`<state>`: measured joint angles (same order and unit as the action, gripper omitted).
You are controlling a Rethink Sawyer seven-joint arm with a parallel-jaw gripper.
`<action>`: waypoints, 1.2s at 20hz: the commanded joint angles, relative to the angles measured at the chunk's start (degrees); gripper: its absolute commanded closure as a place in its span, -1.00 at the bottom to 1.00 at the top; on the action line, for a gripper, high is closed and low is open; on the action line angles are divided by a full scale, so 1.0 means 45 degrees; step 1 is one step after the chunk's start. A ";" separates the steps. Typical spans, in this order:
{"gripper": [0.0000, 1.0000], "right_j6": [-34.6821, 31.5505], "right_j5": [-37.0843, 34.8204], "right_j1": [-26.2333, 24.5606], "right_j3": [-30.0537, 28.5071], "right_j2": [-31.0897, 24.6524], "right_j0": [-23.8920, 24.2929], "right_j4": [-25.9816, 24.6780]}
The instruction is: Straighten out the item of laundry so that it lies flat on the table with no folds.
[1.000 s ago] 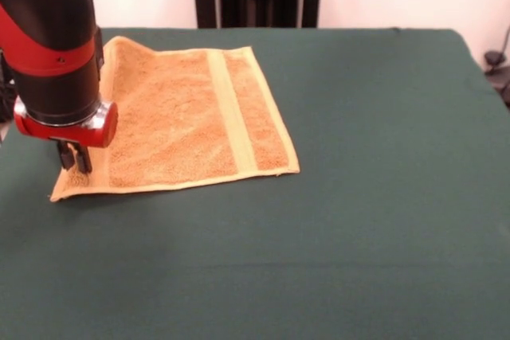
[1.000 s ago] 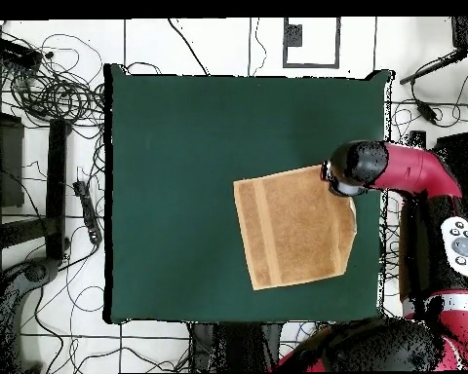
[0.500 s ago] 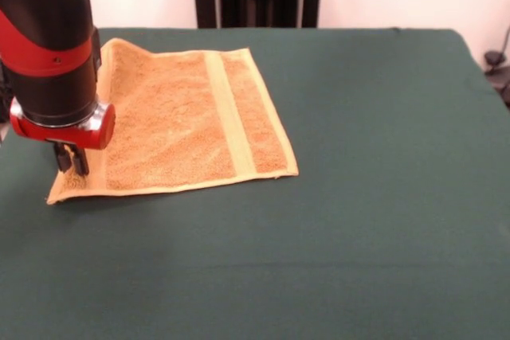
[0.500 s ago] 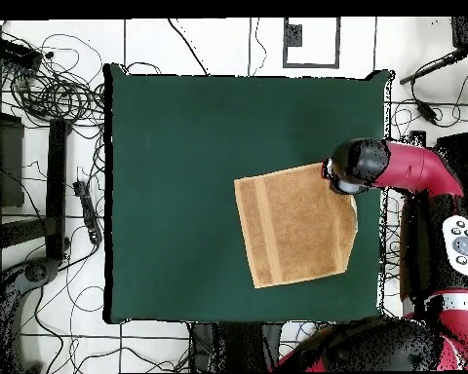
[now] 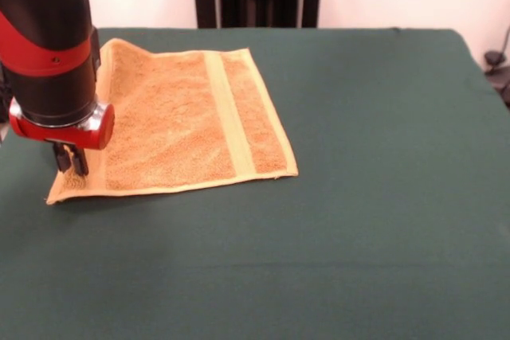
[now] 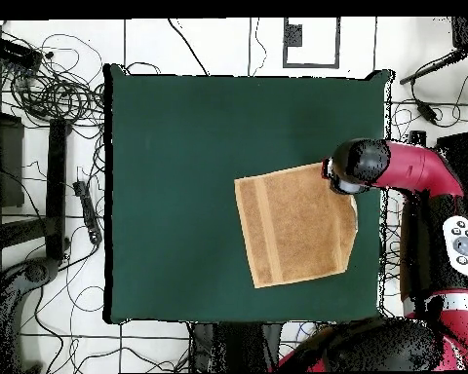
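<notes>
My pincer [image 5: 72,161] is hanging at the left of the front view, its dark tips pressing down on the near left corner of the terry towel [image 5: 183,121]; I cannot tell how far apart they are standing or whether they are gripping the cloth. My red and black arm [image 6: 404,168] is reaching in from the right edge of the overhead view. The orange-yellow towel is lying mostly spread out at the upper left of the front view, a pale woven band [image 5: 229,113] running across it. The green counter [image 5: 382,197] is stretching wide under it, bare toward the right and bottom of the frame.
</notes>
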<state>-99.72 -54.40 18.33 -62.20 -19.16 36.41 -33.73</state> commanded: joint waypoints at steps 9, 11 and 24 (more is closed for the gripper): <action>1.00 0.3386 0.0394 0.0376 -0.0996 -0.1548 -0.0397 -0.0005; 1.00 0.3335 0.0607 0.0429 -0.1155 -0.1544 -0.0367 -0.0047; 1.00 0.2512 0.1911 0.0892 -0.2371 -0.1287 -0.0259 -0.0401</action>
<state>-99.72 -52.26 20.74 -65.24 -19.40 36.70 -34.14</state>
